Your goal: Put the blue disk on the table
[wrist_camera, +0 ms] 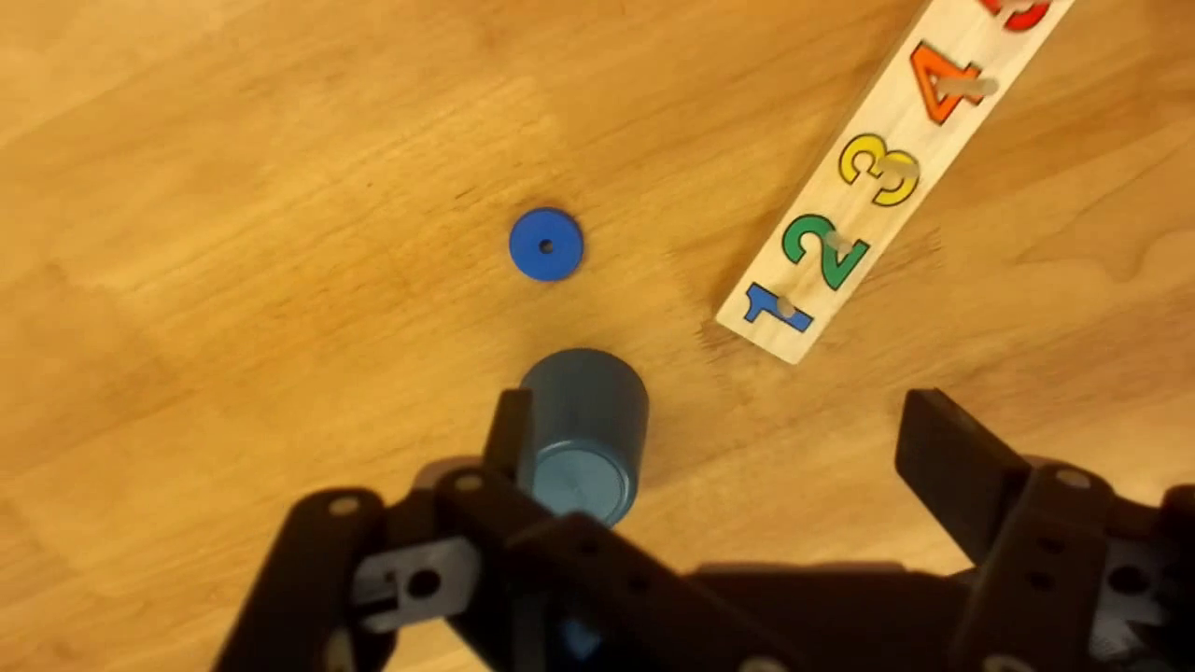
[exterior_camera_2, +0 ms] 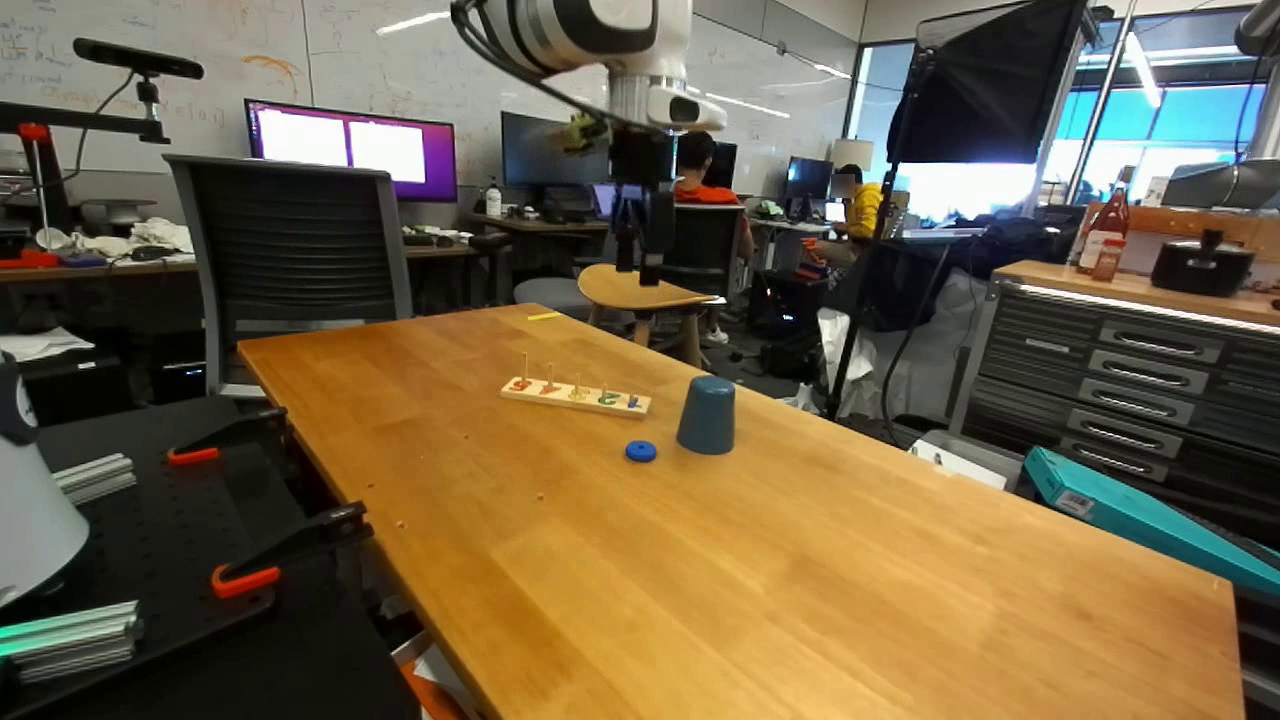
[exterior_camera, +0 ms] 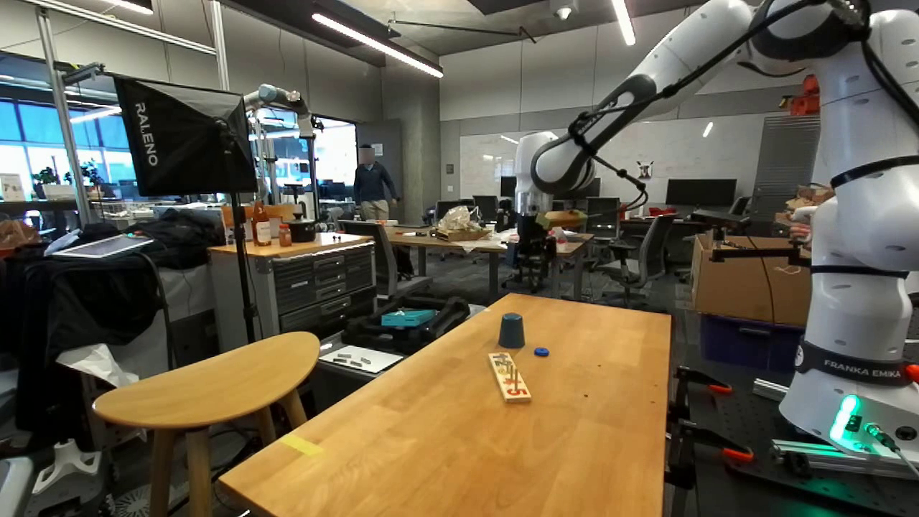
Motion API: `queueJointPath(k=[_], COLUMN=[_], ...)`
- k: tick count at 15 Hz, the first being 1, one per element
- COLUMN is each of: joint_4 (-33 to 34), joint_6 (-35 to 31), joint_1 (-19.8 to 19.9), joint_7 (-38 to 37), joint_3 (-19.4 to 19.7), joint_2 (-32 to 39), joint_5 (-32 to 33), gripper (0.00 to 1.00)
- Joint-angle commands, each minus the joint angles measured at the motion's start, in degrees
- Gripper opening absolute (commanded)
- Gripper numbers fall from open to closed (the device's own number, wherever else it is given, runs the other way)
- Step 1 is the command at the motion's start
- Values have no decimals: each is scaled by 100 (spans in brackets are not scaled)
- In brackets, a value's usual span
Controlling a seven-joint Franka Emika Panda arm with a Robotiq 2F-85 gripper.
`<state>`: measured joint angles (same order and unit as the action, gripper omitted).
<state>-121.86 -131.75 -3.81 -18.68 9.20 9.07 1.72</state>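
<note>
the robot arm (exterior_camera: 689,61) reaches out over the table (exterior_camera_2: 800,580) in both exterior views, its gripper (wrist_camera: 717,425) pointing down in the air above the honey-coloured wooden top. the gripper is spread wide — in the wrist view its two fingers (wrist_camera: 957,471) stand well apart, one partly covering the cup (wrist_camera: 593,420), the other seen against the wood. the blue disk (wrist_camera: 530,245), pierced by a small central hole, lies flat on the table, just beside the cup but apart from it. the cup, blue-grey, stands with its narrower end up. near cup and disk lies a pale wooden strip (wrist_camera: 868,219), printed with coloured numerals and fitted with upright pegs (wrist_camera: 966,87); the end bearing the blue 1 is the nearer to the disk, and in an exterior view the pegs rise taller toward the red 5. a piece of yellow tape (exterior_camera: 301,444) is stuck to the table near a corner. beside the table, in an exterior view, stand a smaller rounded table (exterior_camera: 208,380) of pale wood and a black softbox (exterior_camera: 183,140) lettered raleno. past the arm — a cardboard box (exterior_camera: 739,287) on a dark blue bin (exterior_camera: 747,348).
</note>
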Motion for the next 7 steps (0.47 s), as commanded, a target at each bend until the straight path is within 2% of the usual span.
queueJointPath(k=[1,3,4,7], joint_4=[-108,56,57,62], joint_6=[1166,2001,1422,1929], joint_1=[205,248,282,304], joint_7=[747,991,718,884], joint_3=[-279,-360,-388,-430], joint_2=[-1169,-1657,-1131,-1656], joint_5=[146,100,30,11], gripper=[100,100,100,100])
